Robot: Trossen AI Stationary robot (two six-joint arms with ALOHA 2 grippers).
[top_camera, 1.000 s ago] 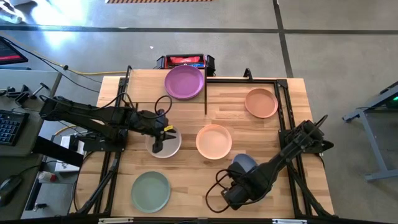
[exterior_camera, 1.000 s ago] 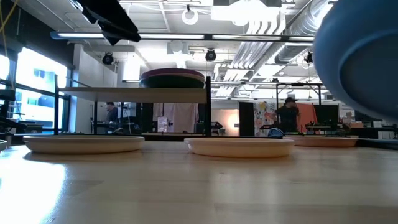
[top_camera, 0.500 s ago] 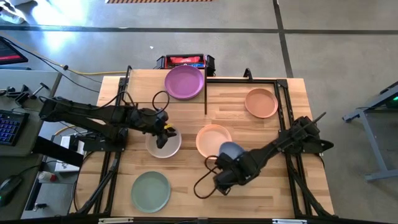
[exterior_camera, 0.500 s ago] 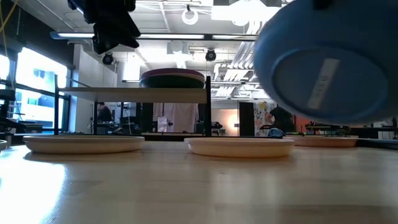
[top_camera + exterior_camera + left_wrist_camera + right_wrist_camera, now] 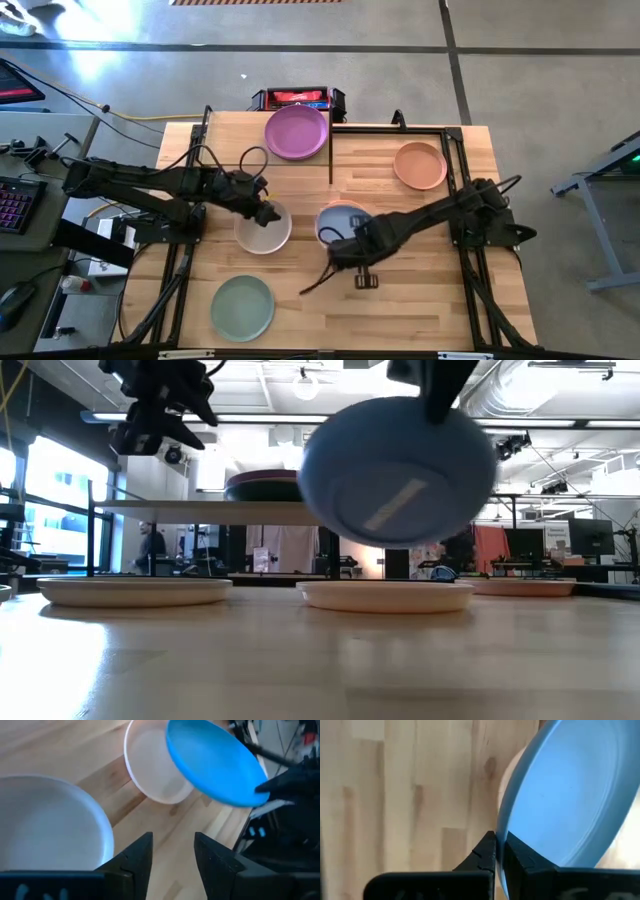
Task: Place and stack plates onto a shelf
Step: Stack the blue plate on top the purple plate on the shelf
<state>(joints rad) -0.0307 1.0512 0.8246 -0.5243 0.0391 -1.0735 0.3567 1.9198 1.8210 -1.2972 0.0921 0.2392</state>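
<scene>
Two hands work: the right hand [image 5: 496, 851] pinches the blue plate's [image 5: 338, 224] rim, apparently above the peach plate [image 5: 152, 770]; the left hand [image 5: 170, 857] hovers, fingers parted, beside the beige plate [image 5: 262, 230].

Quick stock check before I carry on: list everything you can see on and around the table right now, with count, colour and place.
Blue plate: one, held tilted in the air over the peach plate, mid-table.
Peach plate: one, pale peach, mid-table, mostly covered from above by the blue one.
Beige plate: one, left of centre, under the left gripper.
Sage green plate: one, near left corner.
Orange-peach plate: one, far right.
Purple plate: one, top of a stack on the shelf.
Shelf: one, light wood, far side.
Left gripper: open, empty, above the beige plate's edge.
Right gripper: shut on the blue plate's rim.
</scene>
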